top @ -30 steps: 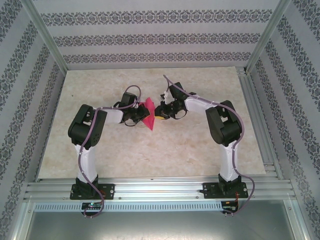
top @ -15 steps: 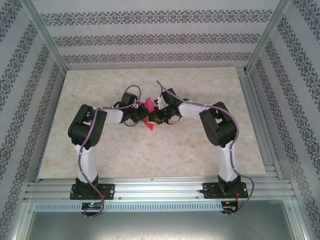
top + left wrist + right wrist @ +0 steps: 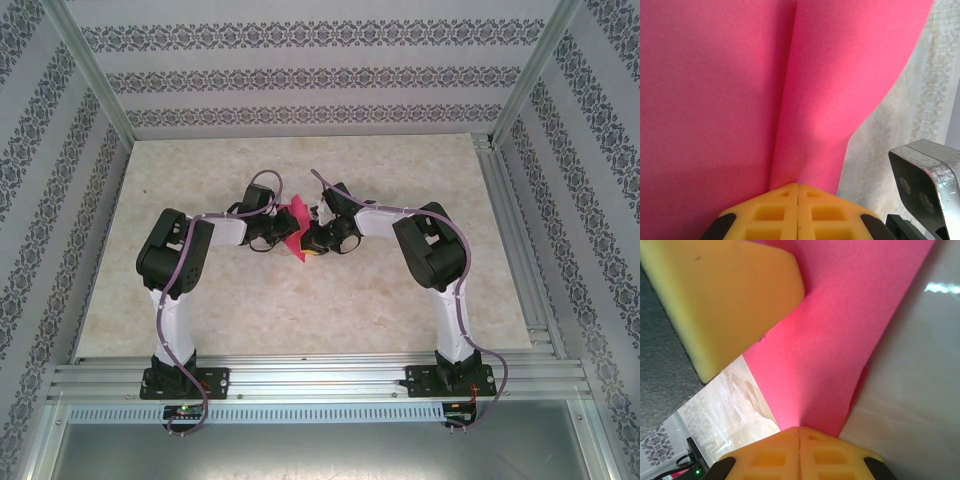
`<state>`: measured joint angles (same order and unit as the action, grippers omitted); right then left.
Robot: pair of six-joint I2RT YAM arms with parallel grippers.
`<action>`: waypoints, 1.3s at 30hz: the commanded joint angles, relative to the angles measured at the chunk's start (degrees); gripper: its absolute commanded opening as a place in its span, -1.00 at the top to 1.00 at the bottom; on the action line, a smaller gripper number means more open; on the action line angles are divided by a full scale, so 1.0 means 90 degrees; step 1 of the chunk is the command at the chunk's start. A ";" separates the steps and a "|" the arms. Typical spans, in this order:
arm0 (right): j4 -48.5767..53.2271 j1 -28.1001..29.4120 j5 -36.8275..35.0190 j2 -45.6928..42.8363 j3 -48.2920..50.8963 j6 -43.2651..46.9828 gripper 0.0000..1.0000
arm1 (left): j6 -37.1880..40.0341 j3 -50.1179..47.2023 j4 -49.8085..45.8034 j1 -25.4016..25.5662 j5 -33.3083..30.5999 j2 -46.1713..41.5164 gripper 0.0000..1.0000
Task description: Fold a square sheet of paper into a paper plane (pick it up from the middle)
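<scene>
The pink sheet of paper (image 3: 293,222) lies folded and narrow between the two grippers on the middle of the table. My left gripper (image 3: 284,234) is shut on it from the left. In the left wrist view its yellow pads (image 3: 765,215) meet at the gripper's tip (image 3: 798,186), pinching the paper (image 3: 715,100) beside a long crease. My right gripper (image 3: 311,240) is shut on it from the right. It pinches (image 3: 799,430) the paper's lower edge (image 3: 840,340). Whether this folded sheet forms a paper plane, I cannot tell.
A yellow finger of the left gripper (image 3: 720,300) lies against the paper in the right wrist view. A grey metal part (image 3: 925,175) shows at the right of the left wrist view. The marbled tabletop (image 3: 400,290) is ringed by aluminium rails (image 3: 320,375) and patterned walls.
The right gripper has moved left, up to the paper, and shut on it. The left arm and the paper have stayed where they were.
</scene>
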<state>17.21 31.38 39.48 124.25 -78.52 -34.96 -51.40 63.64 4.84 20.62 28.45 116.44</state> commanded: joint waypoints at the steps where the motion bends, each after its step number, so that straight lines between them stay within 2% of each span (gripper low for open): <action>1: 0.0455 -0.0040 -0.0383 0.0076 0.0219 0.0231 0.85 | 0.0212 0.0297 -0.0373 -0.0062 -0.0019 0.0218 0.78; 34: 0.0557 -0.0068 -0.0434 0.0198 0.0375 0.0281 0.86 | 0.0816 0.3183 -0.2032 -0.0623 0.0200 0.1845 0.70; 39: 0.0501 -0.0068 -0.0443 0.0173 0.0404 0.0218 0.86 | 0.0975 0.3880 -0.2400 -0.0739 0.0226 0.2117 0.66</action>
<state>15.77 31.09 40.12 124.14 -77.43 -34.37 -45.43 94.89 -14.79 16.32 32.67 132.97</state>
